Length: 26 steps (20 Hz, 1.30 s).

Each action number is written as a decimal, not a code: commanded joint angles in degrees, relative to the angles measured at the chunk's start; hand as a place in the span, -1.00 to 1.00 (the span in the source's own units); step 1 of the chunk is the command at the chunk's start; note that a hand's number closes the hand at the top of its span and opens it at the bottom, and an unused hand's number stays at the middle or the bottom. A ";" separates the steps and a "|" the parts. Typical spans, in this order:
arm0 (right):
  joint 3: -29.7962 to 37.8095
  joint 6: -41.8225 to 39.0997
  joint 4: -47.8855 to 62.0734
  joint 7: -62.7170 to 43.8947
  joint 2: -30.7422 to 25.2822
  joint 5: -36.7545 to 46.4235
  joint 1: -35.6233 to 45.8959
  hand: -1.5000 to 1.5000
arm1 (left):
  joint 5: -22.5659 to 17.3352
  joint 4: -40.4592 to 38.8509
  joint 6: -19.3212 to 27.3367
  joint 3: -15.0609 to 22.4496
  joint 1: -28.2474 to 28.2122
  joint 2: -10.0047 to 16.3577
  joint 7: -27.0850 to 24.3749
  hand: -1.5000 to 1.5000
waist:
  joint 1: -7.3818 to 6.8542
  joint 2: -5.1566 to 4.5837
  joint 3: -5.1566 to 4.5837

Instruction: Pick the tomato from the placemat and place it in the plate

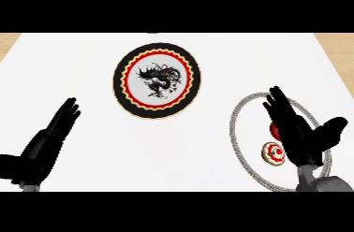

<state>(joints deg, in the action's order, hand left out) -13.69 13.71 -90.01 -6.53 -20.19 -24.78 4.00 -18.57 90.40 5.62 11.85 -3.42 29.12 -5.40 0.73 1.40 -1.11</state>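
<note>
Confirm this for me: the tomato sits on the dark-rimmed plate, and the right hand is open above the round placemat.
Not quite. The tomato is not on the plate; it lies on the placemat, partly hidden by the right hand. The head view shows it. The rest holds: that hand is open above the placemat.

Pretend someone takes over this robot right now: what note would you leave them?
Left hand: open, resting at lower left.
Right hand: open, fingers straight, over the placemat, holding nothing.
Tomato: on the placemat, partly hidden by the right hand, beside a small red-and-cream disc.
Plate: up and left of the placemat.
Done: nothing yet.
Left: grasp the tomato, carry it, set it in the plate.
</note>
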 commanded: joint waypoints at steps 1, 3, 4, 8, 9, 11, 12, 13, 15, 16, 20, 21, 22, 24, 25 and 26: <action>-2.54 -4.27 -3.02 1.02 -0.88 1.90 2.39 1.00 | 0.54 1.19 0.06 -1.42 2.07 -0.09 0.05 0.00 | -0.84 -1.29 1.10; -9.62 -11.07 -4.87 5.14 0.51 4.10 7.72 1.00 | 1.51 2.29 1.13 -1.99 6.26 0.95 0.61 0.00 | -2.21 -1.23 1.21; -11.09 -15.04 -6.04 5.71 -0.35 3.89 10.62 1.00 | 2.14 2.84 2.74 -1.94 9.00 -0.10 1.17 0.00 | -2.40 -1.30 1.27; -13.78 -14.19 -4.43 5.25 -18.24 27.89 16.56 1.00 | 2.23 2.28 1.82 -2.70 9.60 1.65 1.41 0.00 | -1.50 0.71 -0.13; -17.58 -15.20 -5.82 6.04 -18.83 31.94 17.29 1.00 | 2.06 2.23 2.15 -2.93 10.99 1.54 2.44 0.00 | -1.17 0.11 0.42; -21.59 -5.42 0.28 12.02 -7.91 36.41 9.71 1.00 | 2.69 4.11 3.96 -2.38 13.80 0.29 5.93 0.00 | -0.78 -1.42 1.21; -21.09 -3.51 2.01 16.43 -3.41 34.00 6.56 -1.00 | 3.23 3.57 4.91 -3.04 15.04 -0.60 6.46 0.00 | -0.64 -1.48 1.20; -18.88 -3.69 2.22 22.24 -3.83 29.69 2.32 -1.00 | 4.93 -0.31 5.91 -1.95 17.08 -2.17 5.47 0.00 | 0.42 -1.68 1.24; -15.62 -2.87 4.71 28.85 -1.06 25.07 0.30 -1.00 | 3.23 3.49 4.15 -3.42 15.10 0.17 7.05 0.00 | -0.54 -1.51 1.28; -15.63 -2.42 5.66 30.91 0.71 24.95 0.16 -1.00 | 3.07 1.09 3.83 -4.06 17.58 -0.10 7.70 0.00 | -0.27 -1.59 1.24; -8.20 -7.51 7.43 38.53 -2.14 21.75 2.08 -1.00 | 4.21 1.64 3.24 -4.92 18.55 -0.88 9.42 0.00 | -0.63 -1.45 1.17; -6.47 -8.94 0.63 34.66 -5.76 21.06 0.51 -1.00 | 4.40 2.13 3.26 -4.59 17.49 -1.97 10.13 0.00 | -0.40 -1.33 1.13; -4.85 -9.76 0.98 35.41 -6.79 20.54 0.55 -1.00 | 3.55 0.02 2.39 -7.14 21.05 -0.70 10.94 0.00 | -0.26 -1.38 1.12; -3.05 -10.56 -6.65 28.60 -12.95 21.87 0.75 -1.00 | 4.77 -0.16 2.05 -5.93 17.18 -1.89 6.51 0.00 | -0.03 -1.25 1.05; -2.76 -9.97 -8.56 26.69 -15.21 23.45 -0.54 -1.00 | 4.94 -0.21 1.74 -5.70 16.10 -1.42 7.08 0.00 | 0.12 -1.18 1.04; -3.48 -8.51 -11.12 18.41 -14.87 25.16 3.25 -1.00 | 4.81 0.19 2.93 -5.60 18.92 -2.27 9.18 0.00 | 0.10 -1.15 1.00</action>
<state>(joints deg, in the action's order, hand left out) -19.50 4.95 -94.26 21.28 -30.34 -1.65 5.34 -14.29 91.01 8.16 6.34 14.44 27.84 3.01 0.59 0.13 -0.02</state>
